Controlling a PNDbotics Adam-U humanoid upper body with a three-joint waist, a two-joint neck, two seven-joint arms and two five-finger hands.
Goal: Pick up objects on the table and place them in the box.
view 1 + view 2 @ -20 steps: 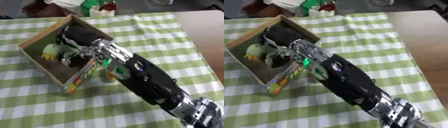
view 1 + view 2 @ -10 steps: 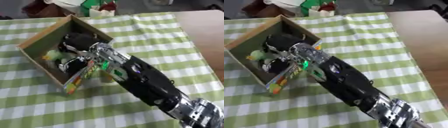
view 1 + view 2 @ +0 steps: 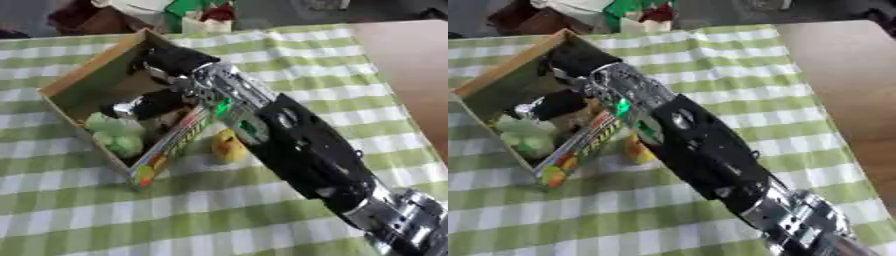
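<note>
Your cardboard box [image 3: 77, 84] sits at the left of the green-checked surface [image 3: 289, 60], with open cloth to its right. A pale green object [image 3: 116, 136] lies inside; a yellow object [image 3: 229, 146] rests just outside the printed wall. Your right robot hand [image 3: 153, 102] reaches into the box; it's open, not clenched.

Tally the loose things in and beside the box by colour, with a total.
Green, in the box: 1, a soft toy.
Yellow, on the cloth beside the box: 1, a small object.
Brown, in the box: 1, a soft toy.
Total: 3.
The right hand inside the box may hide more.
</note>
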